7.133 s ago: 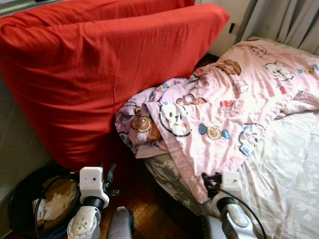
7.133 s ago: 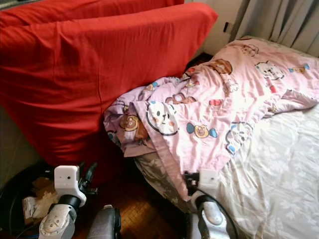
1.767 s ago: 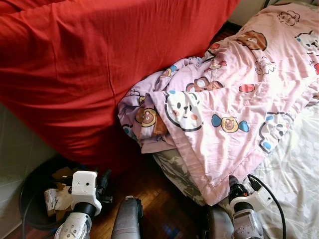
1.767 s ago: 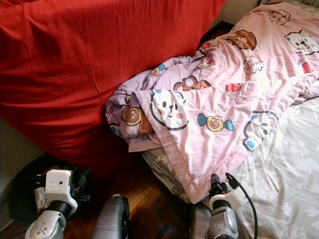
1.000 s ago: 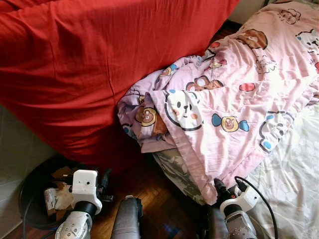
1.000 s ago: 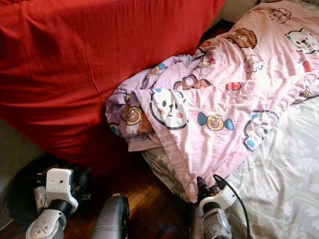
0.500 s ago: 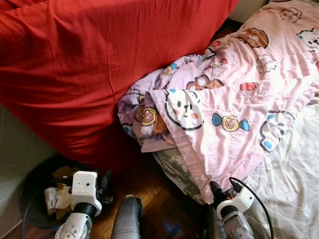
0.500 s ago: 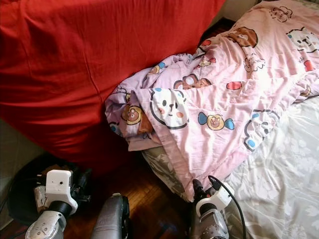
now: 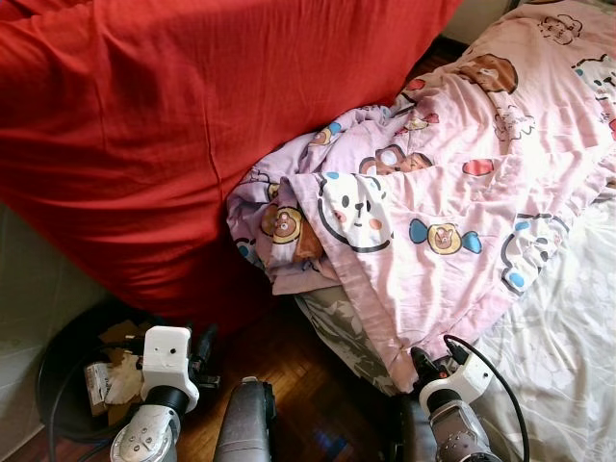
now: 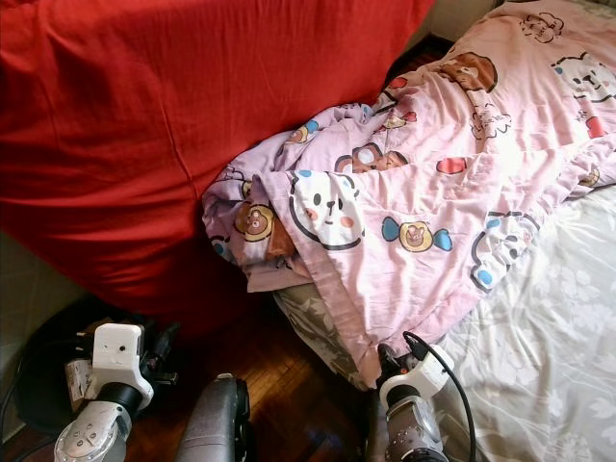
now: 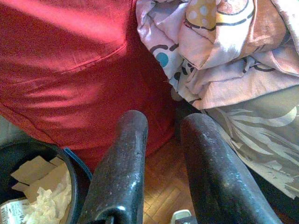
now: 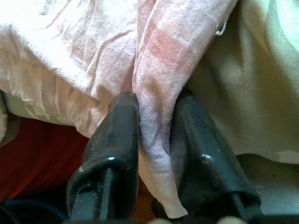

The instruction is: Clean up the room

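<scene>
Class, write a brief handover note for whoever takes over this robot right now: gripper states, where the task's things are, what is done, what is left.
Right gripper: shut on the lower corner of the pink cartoon-print blanket, at the bed's edge.
Left gripper: open, holding nothing, low over the wooden floor beside the black waste bin of paper scraps.
The blanket lies rumpled, bunched against the big red cushion and spilling off the floral-sheeted bed.
Done: corner gripped. Left: probably pull the blanket back up and spread it flat.

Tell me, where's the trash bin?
The bin sits on the floor at the robot's left, below the red cushion, beside the left gripper.
</scene>
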`<state>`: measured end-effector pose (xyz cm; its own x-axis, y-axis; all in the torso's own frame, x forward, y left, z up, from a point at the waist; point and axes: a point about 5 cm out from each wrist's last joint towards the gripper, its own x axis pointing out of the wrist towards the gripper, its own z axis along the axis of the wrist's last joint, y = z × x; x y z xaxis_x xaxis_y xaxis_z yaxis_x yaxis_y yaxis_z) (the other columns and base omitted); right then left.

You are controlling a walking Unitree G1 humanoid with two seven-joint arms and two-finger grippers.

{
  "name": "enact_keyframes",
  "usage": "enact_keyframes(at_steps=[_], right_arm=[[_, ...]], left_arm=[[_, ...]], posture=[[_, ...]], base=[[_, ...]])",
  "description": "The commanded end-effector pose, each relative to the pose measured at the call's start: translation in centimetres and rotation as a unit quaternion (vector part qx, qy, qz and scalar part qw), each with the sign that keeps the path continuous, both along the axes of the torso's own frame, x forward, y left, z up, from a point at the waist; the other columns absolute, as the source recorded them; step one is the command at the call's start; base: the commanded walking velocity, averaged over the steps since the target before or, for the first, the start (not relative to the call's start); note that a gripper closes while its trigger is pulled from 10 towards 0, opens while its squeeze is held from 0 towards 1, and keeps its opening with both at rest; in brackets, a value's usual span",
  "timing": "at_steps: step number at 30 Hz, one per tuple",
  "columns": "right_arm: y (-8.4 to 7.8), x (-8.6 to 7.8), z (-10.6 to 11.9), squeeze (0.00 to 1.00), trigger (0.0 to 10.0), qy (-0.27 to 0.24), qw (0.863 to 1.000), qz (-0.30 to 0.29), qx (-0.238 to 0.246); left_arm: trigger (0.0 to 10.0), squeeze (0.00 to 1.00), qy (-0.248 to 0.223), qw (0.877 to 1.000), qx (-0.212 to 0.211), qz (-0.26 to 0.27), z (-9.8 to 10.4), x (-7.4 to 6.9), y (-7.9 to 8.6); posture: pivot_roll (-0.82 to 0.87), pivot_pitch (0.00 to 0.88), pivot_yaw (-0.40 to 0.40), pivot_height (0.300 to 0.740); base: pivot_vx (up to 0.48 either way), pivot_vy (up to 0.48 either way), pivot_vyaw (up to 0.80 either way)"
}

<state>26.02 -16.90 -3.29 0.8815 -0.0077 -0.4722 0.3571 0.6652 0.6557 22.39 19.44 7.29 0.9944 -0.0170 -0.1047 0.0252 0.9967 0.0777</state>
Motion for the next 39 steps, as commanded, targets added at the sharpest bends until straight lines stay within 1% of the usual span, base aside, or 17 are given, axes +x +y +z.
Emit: enact_keyframes(at_steps=[1,7,10,12,13,14,17,18,19,23,26,27,28,31,36,38,39], right_arm=[[0.3,-0.9,-0.8,0.00,0.0,0.023,1.000,0.004,0.002],[0.1,-0.8,-0.7,0.00,0.0,0.023,1.000,0.009,-0.007],[-0.4,-0.5,-0.4,0.00,0.0,0.017,1.000,0.008,-0.017],[-1.1,-0.1,0.0,0.00,0.0,0.003,0.999,0.005,-0.038],[-1.1,-0.1,0.0,0.00,0.0,0.003,0.999,0.005,-0.038],[-1.8,0.1,0.4,0.00,0.0,-0.003,0.997,0.006,-0.072],[-2.8,0.6,1.2,0.00,0.0,-0.020,0.992,0.011,-0.121],[-3.1,0.9,1.7,0.00,0.0,-0.036,0.986,0.030,-0.158],[-3.2,1.1,2.1,0.00,0.0,-0.052,0.982,0.040,-0.175],[-3.6,1.5,2.9,0.00,0.0,-0.078,0.974,0.046,-0.206],[-3.4,1.6,3.4,0.00,0.0,-0.096,0.967,0.060,-0.227],[-3.3,1.6,3.4,0.00,7.8,-0.100,0.965,0.065,-0.234],[-3.2,1.6,3.5,0.00,10.0,-0.102,0.963,0.069,-0.239],[-2.0,1.3,3.5,0.00,10.0,-0.116,0.958,0.089,-0.246],[-1.3,0.8,3.0,0.00,10.0,-0.113,0.959,0.096,-0.242],[-1.0,0.7,3.1,0.00,10.0,-0.121,0.957,0.099,-0.246],[-0.8,0.7,3.2,0.00,10.0,-0.128,0.955,0.101,-0.247]], left_arm=[[10.0,0.00,0.015,1.000,0.002,0.009,-0.8,-0.3,0.5],[10.0,0.00,0.016,1.000,-0.004,0.012,-1.1,-0.1,0.2],[10.0,0.00,0.013,1.000,-0.011,0.017,-1.2,0.3,0.0],[10.0,0.00,0.008,0.999,-0.021,0.026,-1.3,0.7,0.0],[10.0,0.00,0.008,0.999,-0.021,0.026,-1.3,0.7,0.0],[10.0,0.00,0.006,0.999,-0.030,0.032,-1.4,1.0,-0.1],[10.0,0.00,0.003,0.999,-0.039,0.038,-1.6,1.5,-0.3],[10.0,0.00,0.001,0.998,-0.045,0.043,-1.6,1.7,-0.4],[10.0,0.00,0.000,0.998,-0.049,0.047,-1.7,1.8,-0.4],[10.0,0.00,-0.003,0.997,-0.058,0.056,-1.9,2.1,-0.5],[10.0,0.00,-0.004,0.996,-0.061,0.059,-2.0,2.2,-0.5],[10.0,0.00,-0.004,0.996,-0.062,0.060,-2.1,2.2,-0.6],[10.0,0.00,-0.005,0.996,-0.062,0.060,-2.2,2.2,-0.6],[10.0,0.00,-0.002,0.996,-0.065,0.064,-2.6,1.8,-0.5],[10.0,0.00,0.000,0.996,-0.065,0.066,-2.8,1.6,-0.5],[10.0,0.00,0.001,0.996,-0.065,0.066,-2.9,1.5,-0.4],[10.0,0.00,0.002,0.996,-0.065,0.066,-3.0,1.5,-0.4]], posture=[[0.18,0.220,0.047,0.621],[0.17,0.209,0.035,0.621],[0.16,0.197,0.023,0.621],[0.15,0.183,0.010,0.621],[0.15,0.183,0.010,0.621],[0.14,0.171,0.001,0.621],[0.12,0.152,-0.015,0.621],[0.12,0.143,-0.022,0.621],[0.11,0.133,-0.029,0.621],[0.10,0.116,-0.044,0.621],[0.10,0.109,-0.052,0.621],[0.09,0.106,-0.056,0.621],[0.09,0.105,-0.057,0.621],[0.08,0.103,-0.059,0.621],[0.08,0.100,-0.050,0.621],[0.08,0.098,-0.047,0.621],[0.08,0.096,-0.045,0.630]], base=[[0.000,0.000,0.00],[0.000,0.000,0.00],[0.000,0.000,0.00],[0.000,0.000,0.00],[0.000,0.000,0.00],[0.000,0.000,0.00],[0.000,0.000,0.00],[0.000,0.000,0.00],[0.000,0.000,0.00],[0.000,0.000,0.00],[0.000,0.000,0.00],[0.000,0.000,0.00],[0.000,0.000,0.00],[0.000,0.000,0.00],[0.000,0.000,0.00],[0.000,0.000,0.00],[0.000,0.000,0.00]])
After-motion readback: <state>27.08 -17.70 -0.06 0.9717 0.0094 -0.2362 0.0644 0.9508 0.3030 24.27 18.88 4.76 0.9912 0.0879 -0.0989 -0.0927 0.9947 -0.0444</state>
